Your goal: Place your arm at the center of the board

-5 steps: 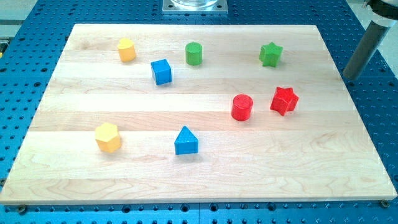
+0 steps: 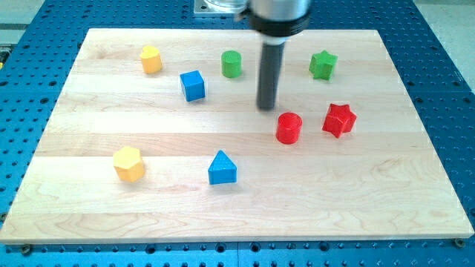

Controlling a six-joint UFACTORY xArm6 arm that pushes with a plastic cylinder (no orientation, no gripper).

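1. We see our rod come down from the view's top, and my tip [image 2: 266, 108] stands on the wooden board [image 2: 89, 215] a little above and to the right of its middle.
2. We carry no jaws or hand, so nothing is grasped or clenched; my tip touches no block.
3. The board's centre lies just below and to the view's left of my tip, on bare wood between the blue cube [image 2: 192, 85] and the red cylinder [image 2: 289, 127].
4. The red cylinder is the nearest block, just beside my tip at its lower right, with a small gap between them.
5. The red star [image 2: 339, 119] sits to the right of that cylinder.
6. The green cylinder [image 2: 231, 64] is up and to the left of my tip, the green star [image 2: 323, 64] up and to the right.
7. Well apart, we find a yellow block [image 2: 151, 58] at the upper left, a yellow hexagonal block [image 2: 128, 163] at the lower left, and the blue triangular block [image 2: 222, 167] below the centre.
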